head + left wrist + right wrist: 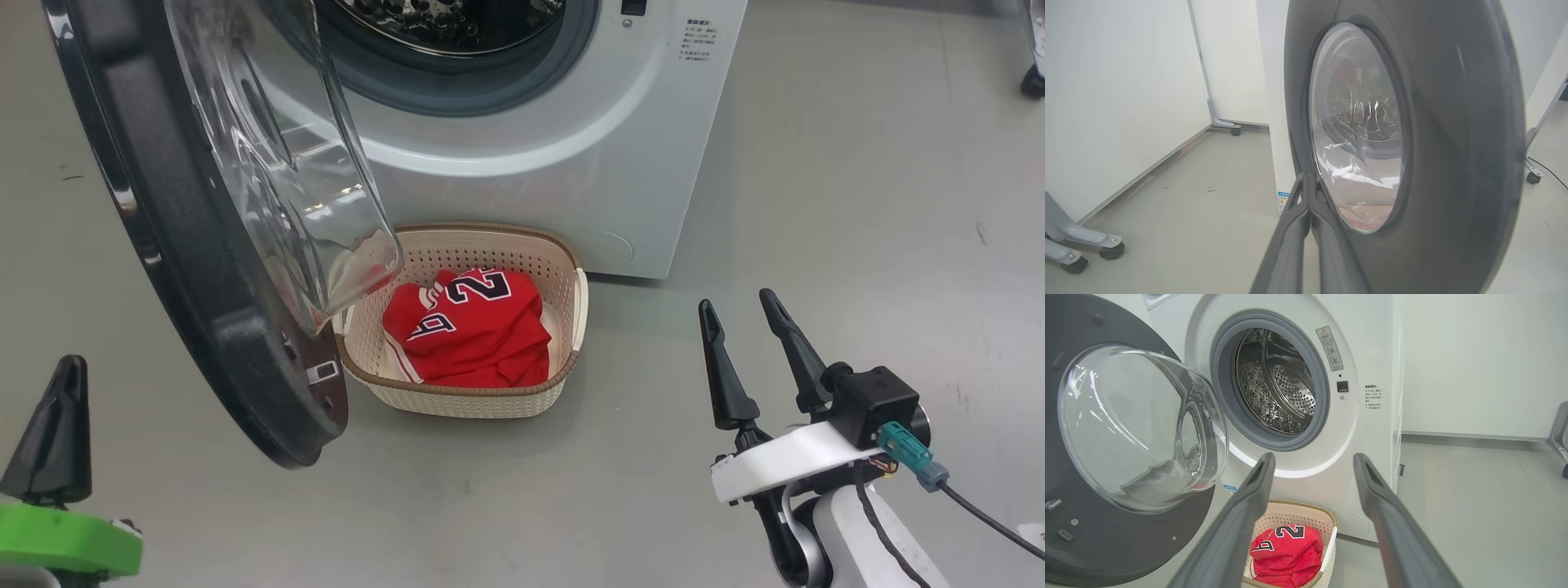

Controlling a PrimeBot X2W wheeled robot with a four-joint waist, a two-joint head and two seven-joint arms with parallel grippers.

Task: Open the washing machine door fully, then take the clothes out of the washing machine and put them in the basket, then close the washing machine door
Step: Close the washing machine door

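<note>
Nearest the lenses, the two end effectors are seen. The left end effector point(1308, 179) is clenched, its fingers pressed together with nothing between them. The right end effector point(737, 302) is released, spread and empty.

By size, the washing machine point(571, 163) comes first and is taken as the landmark. Its drum point(1286, 388) is exposed, and no garment can be made out in the part that is shown. The washing machine door point(204, 343) is hung at the left of the washing machine's opening and stands well out from the front, its glass bowl turned toward the opening. The basket point(457, 400) is set on the floor point(816, 204) against the foot of the washing machine, below the opening. The clothes point(482, 335) are lodged in it, a red jersey with navy numbers uppermost.

Closing the door is judged to be the step in hand. The left end effector is placed off the door's outer face, on the side turned away from the washing machine, with its tips short of the door; contact is not yet made. The right end effector is held well apart, out in front of the washing machine's right corner. The left arm is therefore judged the nearer, and a push across toward the opening is called for. The door's lower rim is expected to pass above the basket, though this cannot be settled.
</note>
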